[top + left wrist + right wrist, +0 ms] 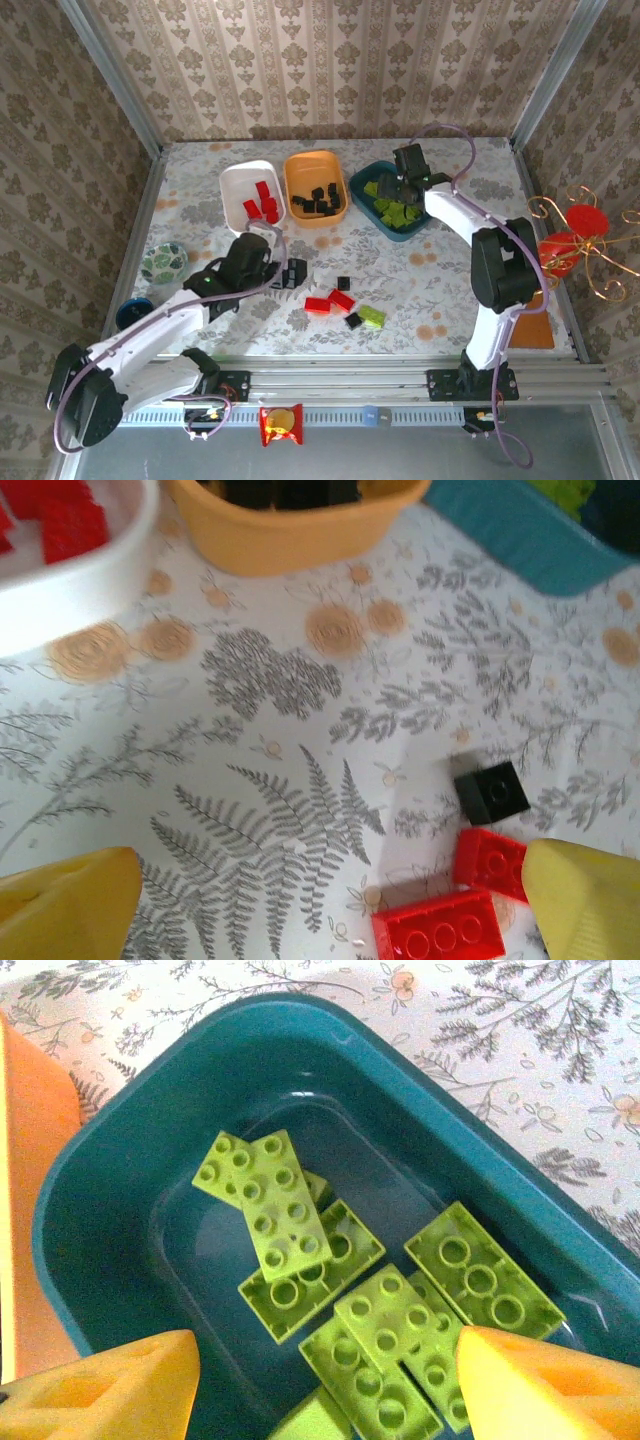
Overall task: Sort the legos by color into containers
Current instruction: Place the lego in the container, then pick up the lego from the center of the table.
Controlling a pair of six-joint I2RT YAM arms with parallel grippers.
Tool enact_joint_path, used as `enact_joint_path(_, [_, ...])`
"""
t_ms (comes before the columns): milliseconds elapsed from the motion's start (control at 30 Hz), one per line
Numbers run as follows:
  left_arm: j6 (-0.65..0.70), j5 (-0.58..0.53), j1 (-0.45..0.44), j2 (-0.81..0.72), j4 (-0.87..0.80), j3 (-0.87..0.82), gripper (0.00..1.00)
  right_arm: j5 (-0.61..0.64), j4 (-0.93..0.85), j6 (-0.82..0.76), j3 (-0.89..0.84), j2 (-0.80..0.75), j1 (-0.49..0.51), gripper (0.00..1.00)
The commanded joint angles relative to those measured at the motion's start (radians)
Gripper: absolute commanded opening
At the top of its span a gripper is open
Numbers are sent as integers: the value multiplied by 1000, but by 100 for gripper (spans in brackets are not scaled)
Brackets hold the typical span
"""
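Damask wallpaper (pixel 330 60) closes in the booth on three sides, and the desk (pixel 450 285) is covered by a pale cloth printed with ferns and flowers.

Three trays sit in a row along the far part of the desk. The white tray (pixel 237 182) on the left holds red bricks (pixel 262 203). The orange tray (pixel 303 170) in the middle holds black bricks (pixel 322 200). The teal tray (pixel 362 183) on the right holds lime bricks (pixel 275 1205), some lying studs up, others upside down, and partly overlapping one another.

The right pincer (pixel 395 188) hovers over the teal tray, its yellow fingers (pixel 540 1380) spread wide with nothing between them. The left pincer (pixel 285 272) hangs low over the middle of the desk, on the near side of the white tray, also wide and empty.

Loose bricks lie on the cloth just right of the left pincer. A red pair (pixel 330 302) sits side by side, with a small black brick (pixel 344 283) just beyond. Nearer the arms' bases, a second black brick (pixel 353 320) lies just beside a lime brick (pixel 373 318).

At the left edge stand a green patterned bowl (pixel 164 262) and, nearer, a dark blue mug (pixel 133 312).
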Motion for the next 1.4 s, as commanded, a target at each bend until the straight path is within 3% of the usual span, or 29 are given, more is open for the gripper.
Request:
enact_joint_path(0, [51,14,-81,87,-36,78,97,-19,20,23,-79,-114,32,70])
enact_joint_path(233, [153,-20,-254,443,-101,253,88,-43,87,75,-300,-262,79,70])
enact_joint_path(633, [178,-19,-253,719,-95,438,68,-9,112,100,-526,-502,106,70])
enact_joint_path(733, [174,-12,-244,755,-101,451,63,-7,107,99,-539,-537,107,71])
enact_joint_path(1000, [177,-18,-244,825,-86,465,60,-14,114,107,-552,-579,106,71])
enact_joint_path(1367, [186,15,-221,801,-25,457,32,-24,107,116,-570,-601,106,71])
